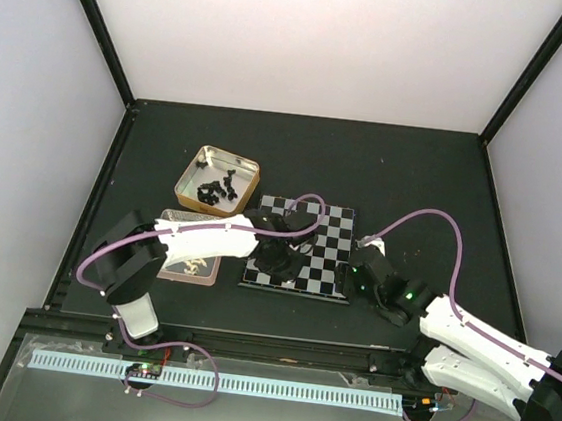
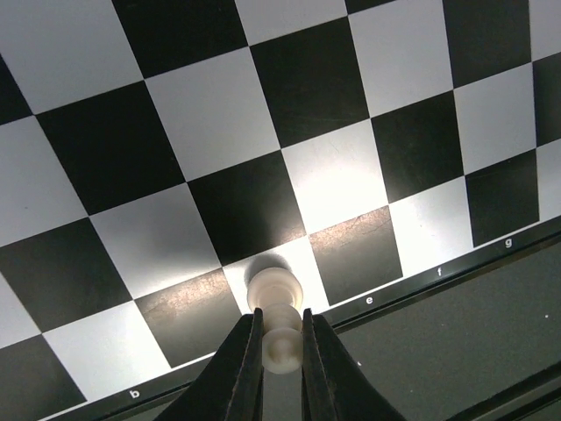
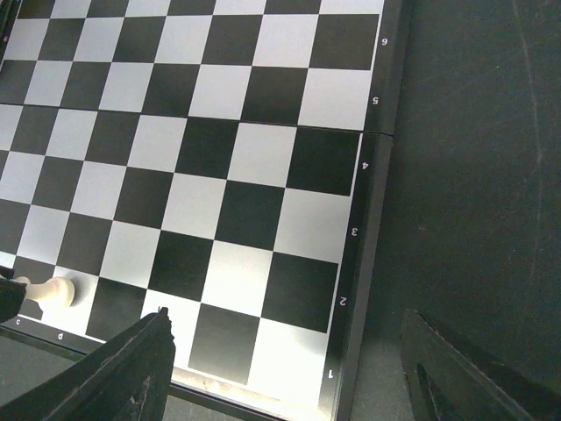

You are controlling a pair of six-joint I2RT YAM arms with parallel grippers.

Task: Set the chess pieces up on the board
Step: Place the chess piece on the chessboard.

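Note:
The board (image 1: 326, 237) lies in the middle of the table, its squares bare apart from one piece. My left gripper (image 1: 278, 261) is at its near left edge. In the left wrist view the left gripper (image 2: 282, 340) is shut on the top of a cream-white chess piece (image 2: 277, 303), which stands upright on a light square of the board (image 2: 333, 175) in the row beside the lettered rim. My right gripper (image 3: 289, 377) is open and empty over the board's near right corner (image 3: 263, 158). The same white piece (image 3: 58, 290) shows at the lower left of that view.
A metal tin (image 1: 249, 172) with several black pieces stands behind the board on the left. A second tin (image 1: 191, 266) with white pieces lies left of the board, partly under the left arm. The right arm (image 1: 469, 336) stretches along the table's near right.

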